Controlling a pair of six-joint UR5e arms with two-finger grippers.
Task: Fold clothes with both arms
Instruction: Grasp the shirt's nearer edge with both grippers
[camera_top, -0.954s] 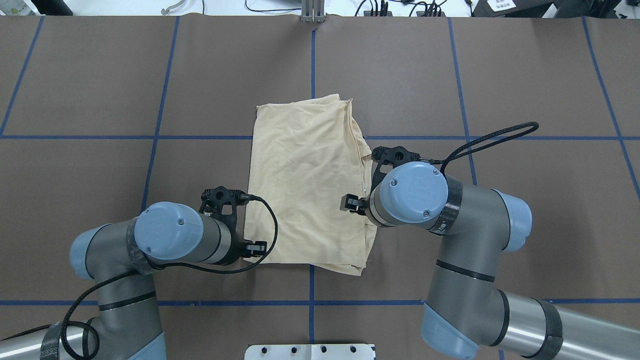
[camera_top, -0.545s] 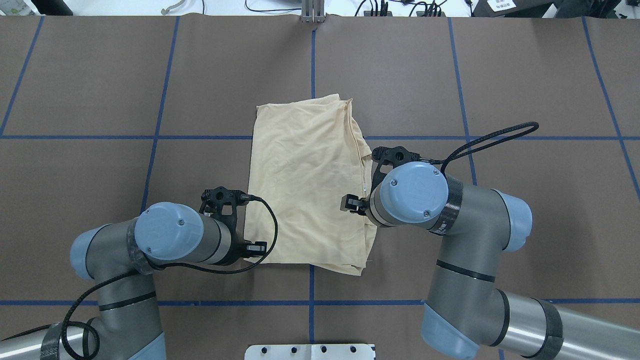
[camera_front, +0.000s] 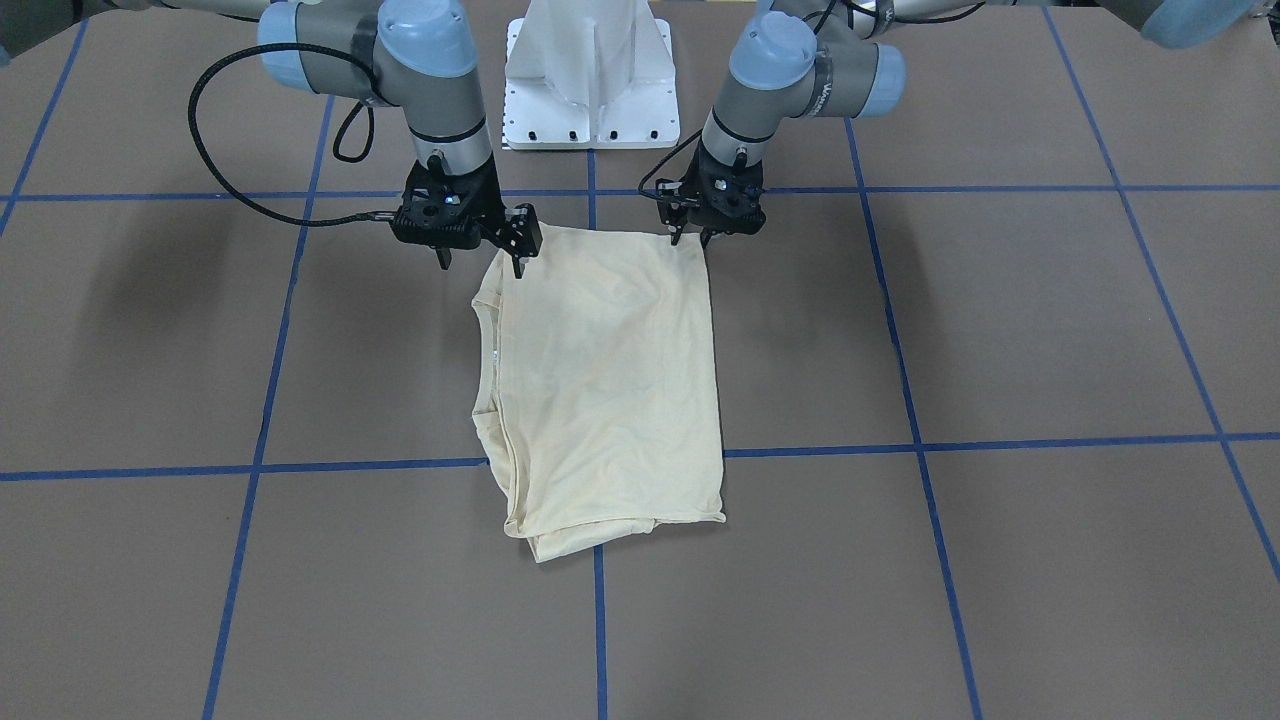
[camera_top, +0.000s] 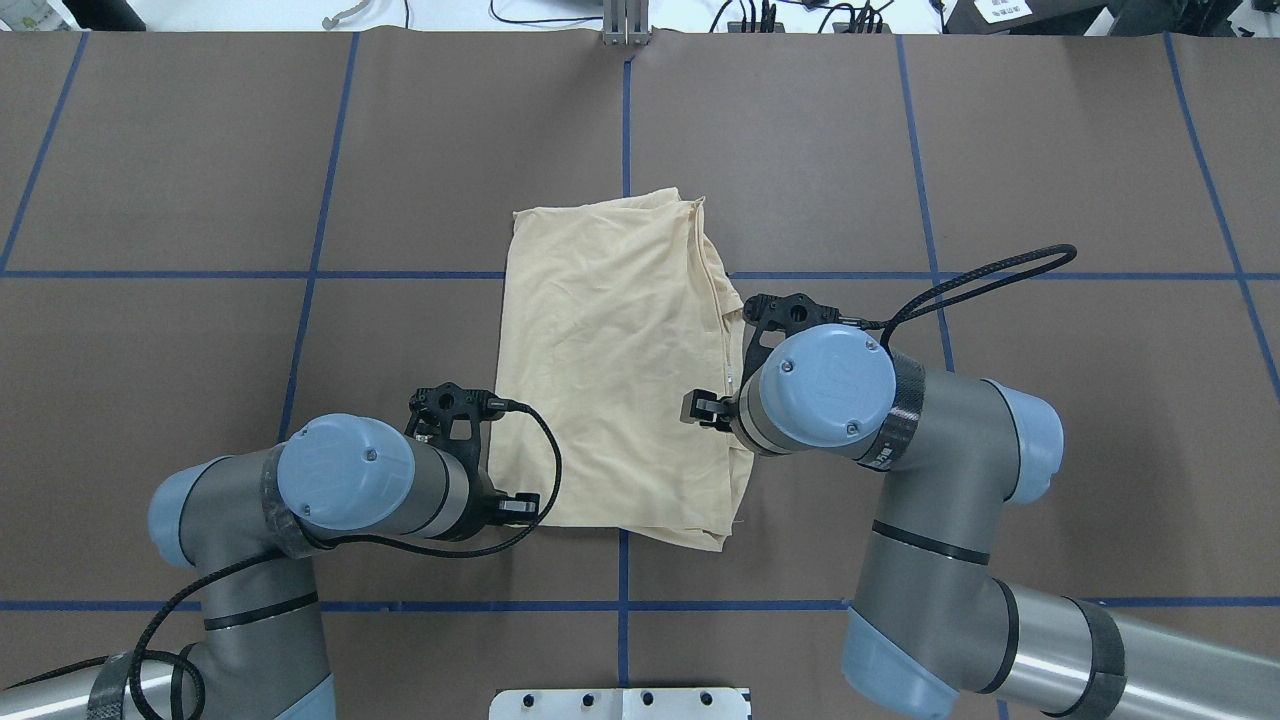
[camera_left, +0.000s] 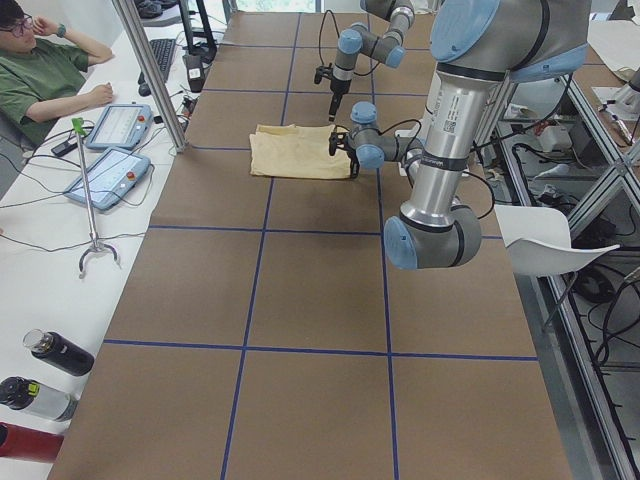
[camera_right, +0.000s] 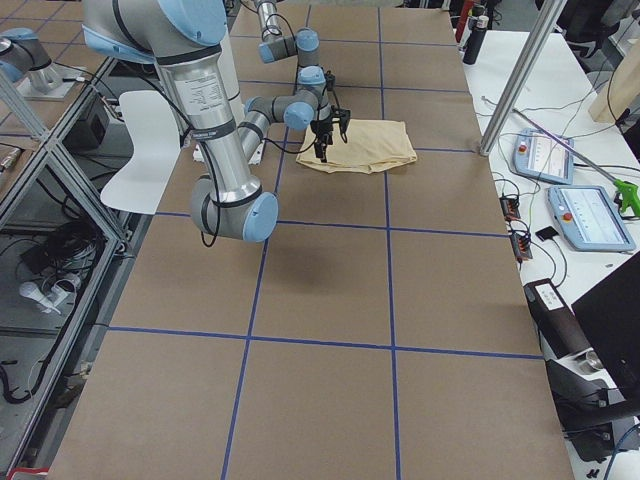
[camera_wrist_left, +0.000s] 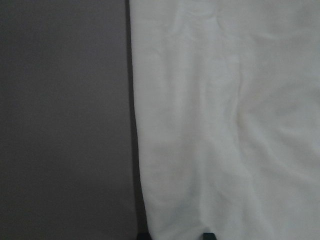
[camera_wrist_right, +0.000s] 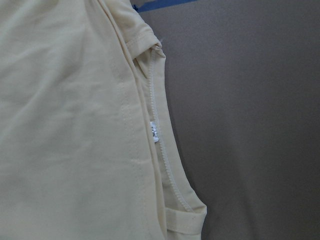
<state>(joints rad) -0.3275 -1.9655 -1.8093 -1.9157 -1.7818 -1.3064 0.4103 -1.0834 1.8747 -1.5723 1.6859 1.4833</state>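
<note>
The pale cream-yellow clothes (camera_front: 600, 380) (camera_top: 610, 370) lie folded into a tall rectangle at the table's middle. The ribbed neckline with its small white label (camera_wrist_right: 155, 131) runs along the side by my right arm (camera_top: 830, 385). In the front-facing view my right gripper (camera_front: 480, 262) hangs open and wide over the shirt's corner nearest the robot, beside the neckline. My left gripper (camera_front: 690, 238) is open at the other near corner. The left wrist view shows cloth (camera_wrist_left: 225, 125) lying between its two fingertips. The print is hidden.
The white pedestal base (camera_front: 590, 90) (camera_top: 620, 703) stands at the robot's edge. Blue tape lines (camera_top: 625, 110) grid the brown table. A person (camera_left: 40, 70) sits at a side table with pendants (camera_left: 115, 125) and bottles (camera_left: 55, 352).
My left arm has shifted slightly toward the robot and toward the shirt's near corner. The right arm and the shirt have stayed still.
</note>
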